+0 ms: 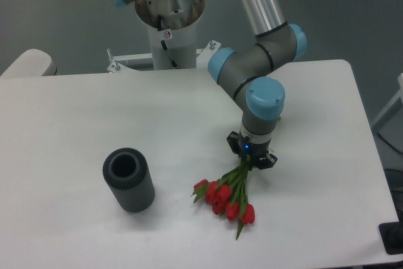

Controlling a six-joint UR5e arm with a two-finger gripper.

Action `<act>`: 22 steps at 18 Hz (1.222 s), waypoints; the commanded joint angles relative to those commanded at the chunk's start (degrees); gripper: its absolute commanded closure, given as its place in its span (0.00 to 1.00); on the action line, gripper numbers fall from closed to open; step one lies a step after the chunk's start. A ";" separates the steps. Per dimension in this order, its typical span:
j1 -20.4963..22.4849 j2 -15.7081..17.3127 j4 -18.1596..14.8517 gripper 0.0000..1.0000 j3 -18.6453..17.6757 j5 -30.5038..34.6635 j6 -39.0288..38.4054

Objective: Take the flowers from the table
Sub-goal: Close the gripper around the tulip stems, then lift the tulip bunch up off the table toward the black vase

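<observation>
A small bunch of red tulips (225,198) with thin green stems lies on the white table (82,111), buds pointing toward the front left. My gripper (251,162) points straight down over the stem end of the flowers. Its fingers are visible below the wrist, and the stems run up into them. I cannot tell whether the jaws are closed on the stems. The buds seem to rest on or just above the tabletop.
A dark grey ribbed cylinder (128,179) stands on the table to the left of the flowers. The arm's base (169,23) is mounted at the table's far edge. The table's right edge (365,130) is beyond the gripper.
</observation>
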 joint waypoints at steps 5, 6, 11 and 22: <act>-0.09 0.17 0.00 0.90 0.36 0.00 0.00; -0.09 0.44 -0.09 0.90 0.79 -0.26 0.00; -1.67 1.14 -3.07 0.90 7.99 -1.66 -0.26; -5.10 4.12 -8.35 0.90 20.31 -24.76 -16.50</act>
